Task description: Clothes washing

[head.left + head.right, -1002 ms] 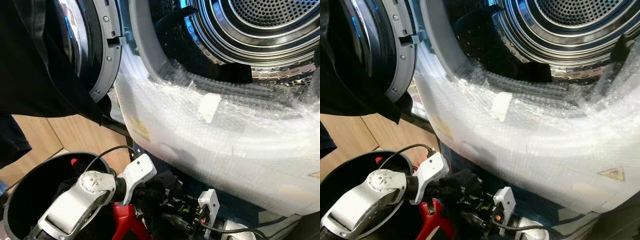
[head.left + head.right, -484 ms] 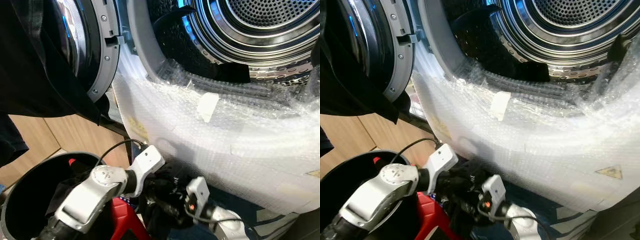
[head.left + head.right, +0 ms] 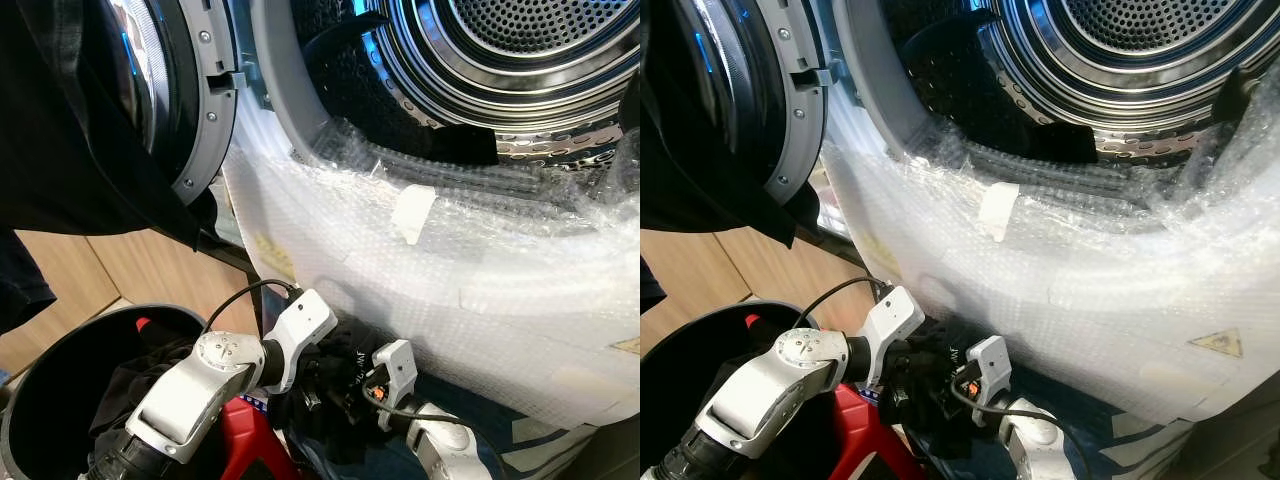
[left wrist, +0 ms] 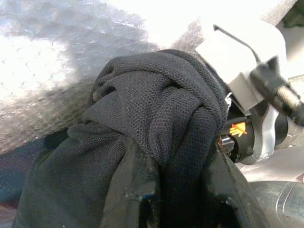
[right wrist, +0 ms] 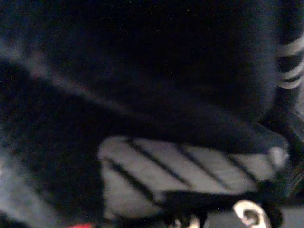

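Observation:
A bundle of black mesh garment (image 4: 156,123) hangs low between the dark laundry bin (image 3: 95,328) and the washing machine's front. My left gripper (image 3: 318,385) is shut on the black garment (image 3: 338,392), and the cloth is draped over its fingers. My right gripper (image 3: 352,392) presses into the same bundle from the other side, its white wrist (image 4: 247,61) close against the cloth. Dark fabric with a pale striped patch (image 5: 185,166) lies right in front of the right wrist camera. Above, the steel drum (image 3: 520,40) stands open.
Bubble wrap (image 3: 450,280) covers the washer's front below the drum opening, with a tape patch (image 3: 413,212). The round door (image 3: 190,100) is swung open to the left, with dark cloth (image 3: 60,120) hanging over it. A red object (image 3: 250,445) sits beside the bin. Wooden floor (image 3: 140,265) lies behind.
Both arms have closed in on the black garment. The right wrist swung in from lower right to meet the bundle beside the left gripper.

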Robot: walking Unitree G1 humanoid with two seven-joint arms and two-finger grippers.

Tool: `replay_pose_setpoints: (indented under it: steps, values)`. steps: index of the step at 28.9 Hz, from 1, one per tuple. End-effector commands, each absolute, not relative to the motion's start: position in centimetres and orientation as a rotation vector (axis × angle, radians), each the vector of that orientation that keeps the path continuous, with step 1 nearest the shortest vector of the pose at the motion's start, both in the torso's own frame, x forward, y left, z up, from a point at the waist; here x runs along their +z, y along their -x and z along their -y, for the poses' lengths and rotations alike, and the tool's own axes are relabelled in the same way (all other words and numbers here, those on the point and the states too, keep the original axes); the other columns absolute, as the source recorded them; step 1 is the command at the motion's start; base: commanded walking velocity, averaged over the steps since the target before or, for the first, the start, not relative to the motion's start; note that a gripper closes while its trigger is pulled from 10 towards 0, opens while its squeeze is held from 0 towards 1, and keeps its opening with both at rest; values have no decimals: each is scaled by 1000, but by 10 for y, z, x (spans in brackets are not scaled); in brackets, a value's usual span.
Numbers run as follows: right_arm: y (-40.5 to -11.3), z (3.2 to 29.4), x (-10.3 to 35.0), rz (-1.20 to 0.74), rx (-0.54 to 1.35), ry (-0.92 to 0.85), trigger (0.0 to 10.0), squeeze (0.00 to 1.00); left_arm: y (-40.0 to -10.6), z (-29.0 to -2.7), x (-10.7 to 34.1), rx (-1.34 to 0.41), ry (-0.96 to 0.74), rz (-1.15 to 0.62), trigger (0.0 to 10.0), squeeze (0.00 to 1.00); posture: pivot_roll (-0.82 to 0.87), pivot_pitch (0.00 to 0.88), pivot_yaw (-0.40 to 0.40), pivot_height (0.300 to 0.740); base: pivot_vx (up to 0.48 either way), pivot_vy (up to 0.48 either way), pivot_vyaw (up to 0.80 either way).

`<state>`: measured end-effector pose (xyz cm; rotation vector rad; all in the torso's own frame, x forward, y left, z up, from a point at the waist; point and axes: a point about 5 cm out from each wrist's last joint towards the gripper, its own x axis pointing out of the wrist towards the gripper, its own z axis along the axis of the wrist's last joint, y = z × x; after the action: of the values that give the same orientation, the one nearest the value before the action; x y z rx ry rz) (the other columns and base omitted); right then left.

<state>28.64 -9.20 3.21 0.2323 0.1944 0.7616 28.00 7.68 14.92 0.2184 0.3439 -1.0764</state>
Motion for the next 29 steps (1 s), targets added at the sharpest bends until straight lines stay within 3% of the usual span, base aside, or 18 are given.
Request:
replay_pose_setpoints:
  steps: [1,7,8,9,10,29]
  values:
    - [-290,90,39,-154,760,-310,10000,0,-279,-76,159,-1081,-212,-307,0,0,172,27,57,740,0,0,0]
    - [-291,89,42,-135,757,-332,10000,0,-278,-76,158,-1082,-210,-314,0,0,170,38,61,740,0,0,0]
    - [-293,91,41,-128,713,-329,863,0,-278,-75,159,-1084,-208,-310,0,0,175,42,62,740,0,0,0]
    - [-294,92,40,-125,700,-329,863,0,-277,-74,160,-1085,-207,-309,0,0,175,42,62,740,0,0,0]
    - [-294,92,41,-119,700,-329,0,0,-277,-74,160,-1086,-207,-308,0,0,175,42,62,740,0,0,0]
    - [-291,93,44,-74,715,-338,0,0,-277,-79,161,-1059,-186,-307,0,0,178,46,64,740,0,0,0]
